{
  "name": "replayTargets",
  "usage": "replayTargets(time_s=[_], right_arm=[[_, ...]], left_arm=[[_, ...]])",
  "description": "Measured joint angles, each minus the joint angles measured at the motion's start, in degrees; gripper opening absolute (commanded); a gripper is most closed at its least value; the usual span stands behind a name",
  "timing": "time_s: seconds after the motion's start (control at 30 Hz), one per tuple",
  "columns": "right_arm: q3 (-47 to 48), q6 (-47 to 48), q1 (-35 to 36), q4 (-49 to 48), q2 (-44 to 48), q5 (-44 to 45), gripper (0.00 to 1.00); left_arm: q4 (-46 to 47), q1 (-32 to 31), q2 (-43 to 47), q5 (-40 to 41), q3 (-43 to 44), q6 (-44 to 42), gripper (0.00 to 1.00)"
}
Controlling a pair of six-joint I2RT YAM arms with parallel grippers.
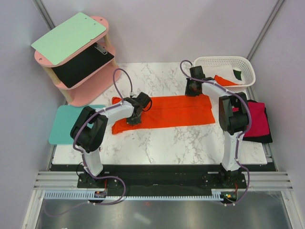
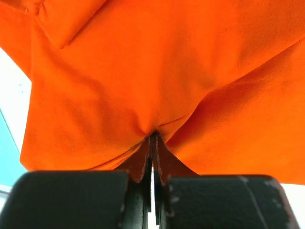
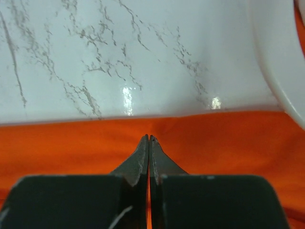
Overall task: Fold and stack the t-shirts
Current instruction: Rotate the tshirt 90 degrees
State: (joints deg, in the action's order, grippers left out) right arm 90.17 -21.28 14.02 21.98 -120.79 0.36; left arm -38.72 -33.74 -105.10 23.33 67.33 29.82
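Arms (image 1: 112, 110) low, jaws tight on orange t-shirt (image 1: 176, 110)

- We take this for a robot lab cell: plain white walls (image 1: 157, 28) close in a marble-patterned table (image 1: 162, 143).
- Behind the left gripper (image 1: 133, 120) and right gripper (image 1: 193, 91), the arms (image 1: 90, 133) stand bolted to a black plate (image 1: 162, 177) on metal rails (image 1: 162, 188), cables (image 1: 124, 187) trailing loose.
- Slanted metal frame posts (image 1: 47, 14) rise beyond both grippers.

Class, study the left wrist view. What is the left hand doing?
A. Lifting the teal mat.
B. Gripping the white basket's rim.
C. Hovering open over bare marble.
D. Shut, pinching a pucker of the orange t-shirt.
D: the left hand is shut, with the orange t-shirt gathered into a pucker at its tips.
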Motion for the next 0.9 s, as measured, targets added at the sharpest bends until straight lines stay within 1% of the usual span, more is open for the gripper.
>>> replayTargets(time_s=[0.37, 0.63, 0.77, 0.9], right_arm=[[0.2, 1.5, 1.0, 4.5, -0.7, 5.6, 0.0], [0.9, 2.1, 2.7, 8.1, -1.6, 10.0, 0.0], [0.5, 2.8, 4.2, 9.4, -1.3, 12.6, 0.0], [-4.5, 3.4, 6.9, 10.2, 2.0, 14.0, 0.0]], left_arm=[[-0.6, 1.6, -2.6, 0.0, 3.6, 0.3, 0.02], [-1.9, 4.4, -3.8, 0.2, 5.7, 0.2, 0.02], [-2.7, 5.4, -6.4, 0.7, 9.7, -1.6, 0.02], [-3.7, 5.7, -11.2, 2.3, 16.9, -5.2, 0.02]])
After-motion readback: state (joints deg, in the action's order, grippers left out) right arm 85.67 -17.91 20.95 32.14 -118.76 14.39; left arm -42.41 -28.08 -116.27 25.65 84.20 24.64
